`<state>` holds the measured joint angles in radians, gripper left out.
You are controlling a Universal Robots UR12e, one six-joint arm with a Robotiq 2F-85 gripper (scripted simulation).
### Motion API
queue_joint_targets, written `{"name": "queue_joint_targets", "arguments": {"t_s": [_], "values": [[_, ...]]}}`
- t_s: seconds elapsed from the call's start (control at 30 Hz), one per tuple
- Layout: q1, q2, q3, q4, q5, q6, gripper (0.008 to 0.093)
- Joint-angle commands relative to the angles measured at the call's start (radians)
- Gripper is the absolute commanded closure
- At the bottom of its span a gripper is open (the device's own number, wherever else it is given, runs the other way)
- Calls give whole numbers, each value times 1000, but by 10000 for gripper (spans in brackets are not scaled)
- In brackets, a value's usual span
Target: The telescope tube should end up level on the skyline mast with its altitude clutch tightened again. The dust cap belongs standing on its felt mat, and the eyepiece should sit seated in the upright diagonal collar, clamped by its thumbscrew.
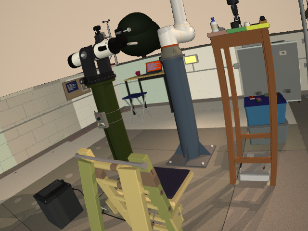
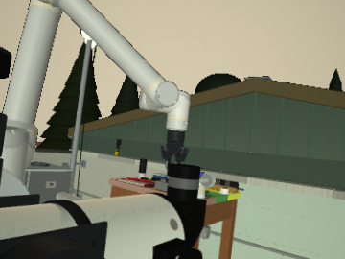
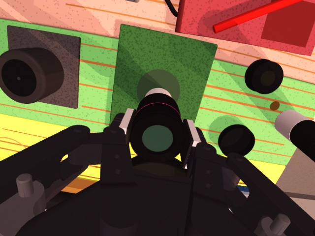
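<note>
The black eyepiece (image 3: 157, 122) stands on a dark green felt mat (image 3: 162, 73) on the tall wooden table's top (image 1: 238, 28). I have it clamped in my gripper (image 3: 157, 132), which reaches down onto the table (image 1: 235, 22). A dust cap (image 3: 28, 73) lies on a grey mat to the left. Across the yard the white telescope tube (image 1: 93, 52) sits on its dark green mast (image 1: 109, 109), slightly tilted. Its diagonal collar (image 2: 185, 184) stands upright at the tube's rear end.
A red tray (image 3: 244, 22) lies past the mat. Two small black caps (image 3: 263, 76) (image 3: 236, 139) and another eyepiece (image 3: 296, 127) lie to the right. A bottle (image 1: 214, 24) stands at the table's end. The robot's grey pedestal (image 1: 184, 109) stands between table and mast, and a yellow-green chair stands in front of the mast.
</note>
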<state>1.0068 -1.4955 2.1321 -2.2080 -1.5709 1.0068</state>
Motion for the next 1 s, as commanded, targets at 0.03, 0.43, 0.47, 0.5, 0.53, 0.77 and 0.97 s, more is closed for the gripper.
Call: {"name": "queue_joint_targets", "arguments": {"t_s": [0.03,0.43,0.47,0.5,0.53,0.77,0.97], "values": [[0,0,0,1,1,0,824],[0,0,1,1,1,0,584],[0,0,1,1,1,0,564],[0,0,1,1,1,0,544],[0,0,1,1,1,0,524],[0,0,0,0,1,0,384],[0,0,0,0,0,0,334]]}}
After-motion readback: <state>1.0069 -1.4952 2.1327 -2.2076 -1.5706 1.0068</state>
